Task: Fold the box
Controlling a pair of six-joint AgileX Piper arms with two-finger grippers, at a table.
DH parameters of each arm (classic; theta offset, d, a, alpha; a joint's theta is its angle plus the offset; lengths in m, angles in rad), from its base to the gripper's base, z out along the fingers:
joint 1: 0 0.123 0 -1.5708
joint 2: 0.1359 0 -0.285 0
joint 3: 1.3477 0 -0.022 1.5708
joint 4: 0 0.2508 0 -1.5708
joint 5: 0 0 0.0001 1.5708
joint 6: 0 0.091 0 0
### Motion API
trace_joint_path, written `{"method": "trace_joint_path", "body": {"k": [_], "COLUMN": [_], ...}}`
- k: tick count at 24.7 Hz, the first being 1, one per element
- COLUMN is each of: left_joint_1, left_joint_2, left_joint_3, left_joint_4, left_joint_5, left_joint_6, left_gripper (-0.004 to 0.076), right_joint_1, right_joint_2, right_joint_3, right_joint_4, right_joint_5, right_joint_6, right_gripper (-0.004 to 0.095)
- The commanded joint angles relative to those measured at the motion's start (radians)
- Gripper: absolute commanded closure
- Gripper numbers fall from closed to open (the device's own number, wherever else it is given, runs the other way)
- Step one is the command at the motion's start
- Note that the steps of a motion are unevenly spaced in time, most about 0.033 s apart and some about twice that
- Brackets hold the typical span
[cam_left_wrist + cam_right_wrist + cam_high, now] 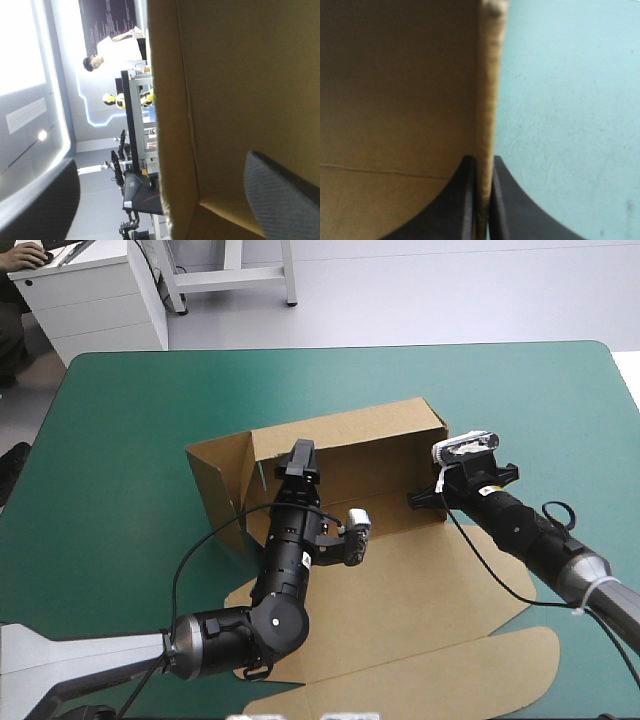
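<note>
Brown box (400, 580) sits at the middle of the table (120, 420), far and left walls raised. Spread wide, the left gripper (160, 159) straddles its far wall; the right gripper (484, 165) is clenched on its right wall.

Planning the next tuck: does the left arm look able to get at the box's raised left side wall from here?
Probably yes. The left gripper stands open astride the back wall, and the left side wall rises just beside it with nothing between.
</note>
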Motion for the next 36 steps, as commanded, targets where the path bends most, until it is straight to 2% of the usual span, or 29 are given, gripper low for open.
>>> {"method": "trace_joint_path", "body": {"k": [1, 13, 15, 16, 19, 20, 23, 24, 25, 26, 29, 30, 31, 33, 34, 35, 36], "left_joint_1": [-0.068, -0.098, -0.098, -0.098, -0.098, -0.098, -0.091, -0.075, -0.056, 0.011, 0.224, 0.364, 0.439, 0.731, 0.817, 1.004, 1.070], "left_joint_2": [-0.033, -0.033, -0.033, -0.033, -0.035, -0.040, -0.068, -0.087, -0.093, -0.095, -0.095, -0.095, -0.095, -0.095, -0.095, -0.096, -0.096], "left_joint_3": [-0.024, -0.024, -0.024, -0.024, -0.024, -0.028, -0.062, -0.120, -0.163, -0.269, -0.491, -0.614, -0.669, -0.832, -0.852, -0.860, -0.860], "left_joint_4": [0.082, 0.008, -0.004, -0.016, -0.097, -0.141, -0.391, -0.627, -0.745, -0.963, -1.306, -1.488, -1.584, -1.951, -2.024, -2.132, -2.163], "left_joint_5": [0.112, 0.167, 0.165, 0.160, 0.092, 0.050, -0.109, -0.158, -0.155, -0.109, -0.004, 0.017, 0.014, 0.004, -0.003, -0.010, -0.006], "left_joint_6": [-0.016, -0.004, 0.015, 0.049, 0.254, 0.324, 0.520, 0.673, 0.753, 0.881, 1.049, 1.103, 1.107, 1.085, 1.061, 1.004, 0.981], "left_gripper": [0.0088, 0.0102, 0.0183, 0.0265, 0.0648, 0.0723, 0.0711, 0.0710, 0.0710, 0.0710, 0.0711, 0.0711, 0.0711, 0.0711, 0.0711, 0.0711, 0.0711], "right_joint_1": [-0.003, -0.005, -0.005, -0.005, -0.005, -0.005, -0.005, -0.005, -0.005, -0.005, -0.005, -0.005, -0.005, -0.005, -0.005, -0.005, -0.005], "right_joint_2": [0.050, 0.123, 0.123, 0.123, 0.123, 0.123, 0.123, 0.123, 0.123, 0.123, 0.123, 0.123, 0.123, 0.123, 0.123, 0.123, 0.123], "right_joint_3": [-0.105, -0.260, -0.272, -0.278, -0.279, -0.279, -0.279, -0.279, -0.279, -0.279, -0.279, -0.279, -0.279, -0.279, -0.279, -0.279, -0.279], "right_joint_4": [0.006, 0.006, 0.006, 0.006, 0.006, 0.006, 0.006, 0.006, 0.006, 0.006, 0.006, 0.006, 0.006, 0.006, 0.006, 0.006, 0.006], "right_joint_5": [-0.076, -0.090, -0.087, -0.086, -0.087, -0.084, -0.081, -0.079, -0.077, -0.073, -0.055, -0.046, -0.046, -0.046, -0.044, -0.040, -0.038], "right_joint_6": [-0.005, -0.007, -0.007, -0.007, -0.007, -0.007, -0.009, -0.015, -0.023, -0.046, -0.045, -0.045, -0.045, -0.045, -0.045, -0.045, -0.045], "right_gripper": [0.0926, 0.0926, 0.0926, 0.0926, 0.0926, 0.0927, 0.0926, 0.0927, 0.0927, 0.0926, 0.0926, 0.0927, 0.0926, 0.0927, 0.0926, 0.0926, 0.0927]}}
